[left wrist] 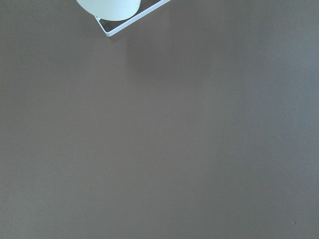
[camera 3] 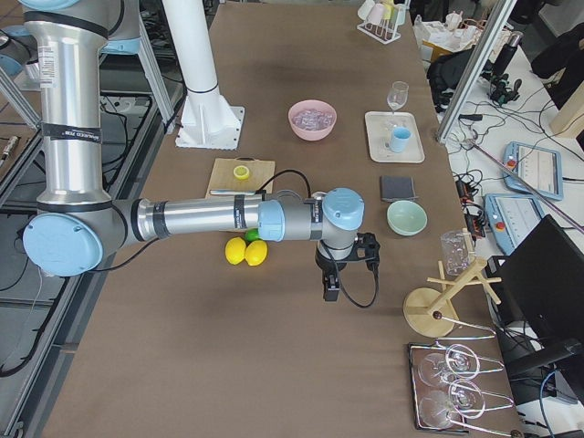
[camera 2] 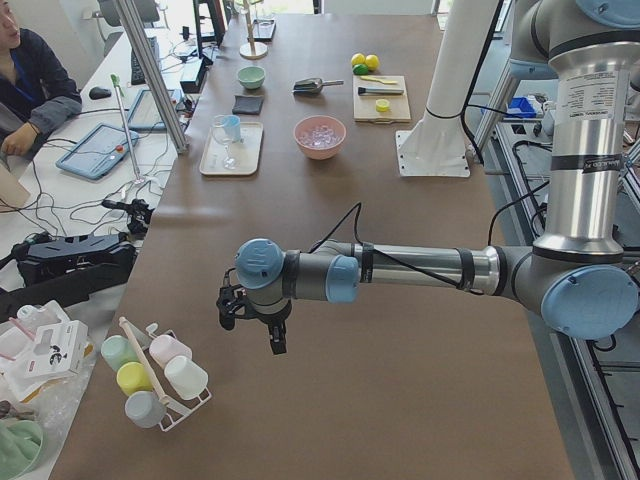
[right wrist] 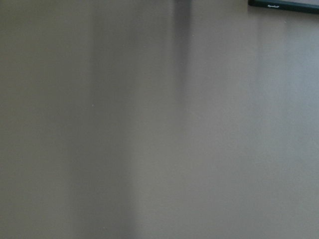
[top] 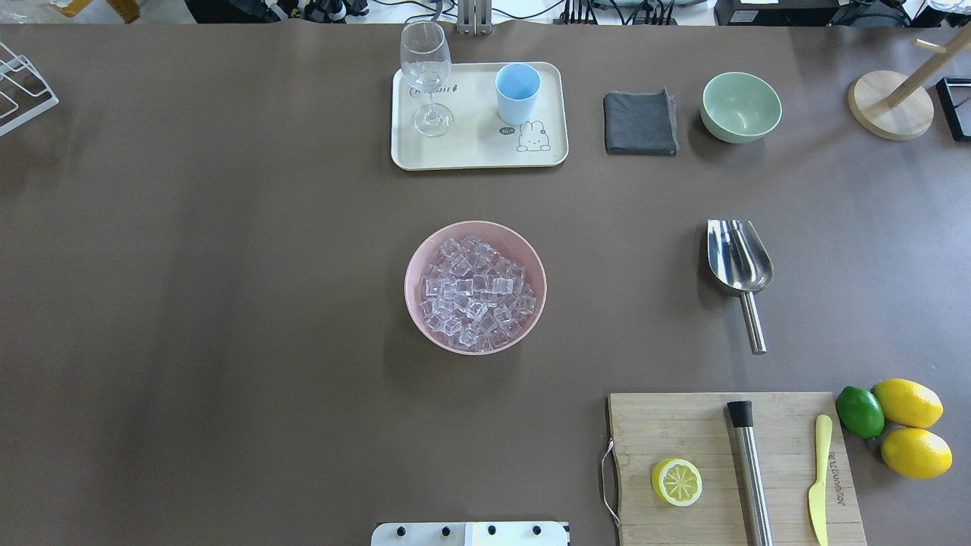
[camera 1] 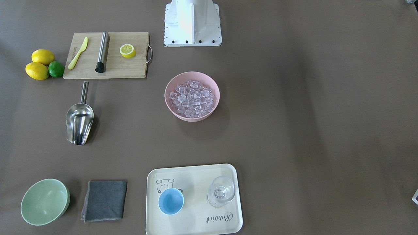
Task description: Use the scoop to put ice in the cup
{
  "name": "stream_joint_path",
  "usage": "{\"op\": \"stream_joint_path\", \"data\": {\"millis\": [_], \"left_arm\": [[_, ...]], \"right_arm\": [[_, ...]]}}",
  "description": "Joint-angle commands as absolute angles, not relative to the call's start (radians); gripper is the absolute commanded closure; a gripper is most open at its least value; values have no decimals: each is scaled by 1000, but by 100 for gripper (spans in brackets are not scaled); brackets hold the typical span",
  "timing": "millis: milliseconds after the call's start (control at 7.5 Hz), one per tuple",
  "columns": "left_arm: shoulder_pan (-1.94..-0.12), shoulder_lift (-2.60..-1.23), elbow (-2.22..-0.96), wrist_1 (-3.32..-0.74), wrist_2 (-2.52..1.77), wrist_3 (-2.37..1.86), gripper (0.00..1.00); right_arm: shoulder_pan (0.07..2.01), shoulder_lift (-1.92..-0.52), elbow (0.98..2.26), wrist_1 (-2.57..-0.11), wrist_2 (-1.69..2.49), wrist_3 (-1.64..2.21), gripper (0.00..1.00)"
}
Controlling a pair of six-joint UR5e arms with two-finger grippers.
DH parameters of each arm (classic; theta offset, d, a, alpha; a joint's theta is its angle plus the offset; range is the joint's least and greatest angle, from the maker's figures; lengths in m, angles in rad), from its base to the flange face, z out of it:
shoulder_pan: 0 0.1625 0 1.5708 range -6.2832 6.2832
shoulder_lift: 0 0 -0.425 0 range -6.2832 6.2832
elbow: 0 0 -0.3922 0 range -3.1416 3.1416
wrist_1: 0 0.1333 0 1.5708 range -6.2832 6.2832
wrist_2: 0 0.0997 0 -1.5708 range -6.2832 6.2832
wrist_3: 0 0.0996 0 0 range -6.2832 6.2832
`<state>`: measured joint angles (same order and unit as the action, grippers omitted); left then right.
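Left gripper point(camera 2: 276, 346) and right gripper point(camera 3: 330, 292) hang over the table point(camera 2: 400, 410); open or closed, I cannot tell. Ice point(top: 476, 292) fills the bowl point(top: 414, 265). Scoop point(top: 737, 262) lies alone. Cup point(top: 517, 92) stands on the tray point(top: 478, 155).

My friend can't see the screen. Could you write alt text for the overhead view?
A pink bowl heaped with clear ice sits mid-table. Beyond it a cream tray holds a light-blue cup and a wine glass; to the right lies a steel scoop, and nearer, a cutting board with a lemon half.
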<state>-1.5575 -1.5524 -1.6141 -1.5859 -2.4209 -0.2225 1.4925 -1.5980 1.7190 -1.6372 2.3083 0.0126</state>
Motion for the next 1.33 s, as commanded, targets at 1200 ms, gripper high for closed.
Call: {"op": "stream_joint_path", "data": {"millis": [1200], "left_arm": [[-1255,-1649,-1795,-1597,-2425,-224,2]], "right_arm": [[907,-1565,1865,-1241,2202,1059,0]]}}
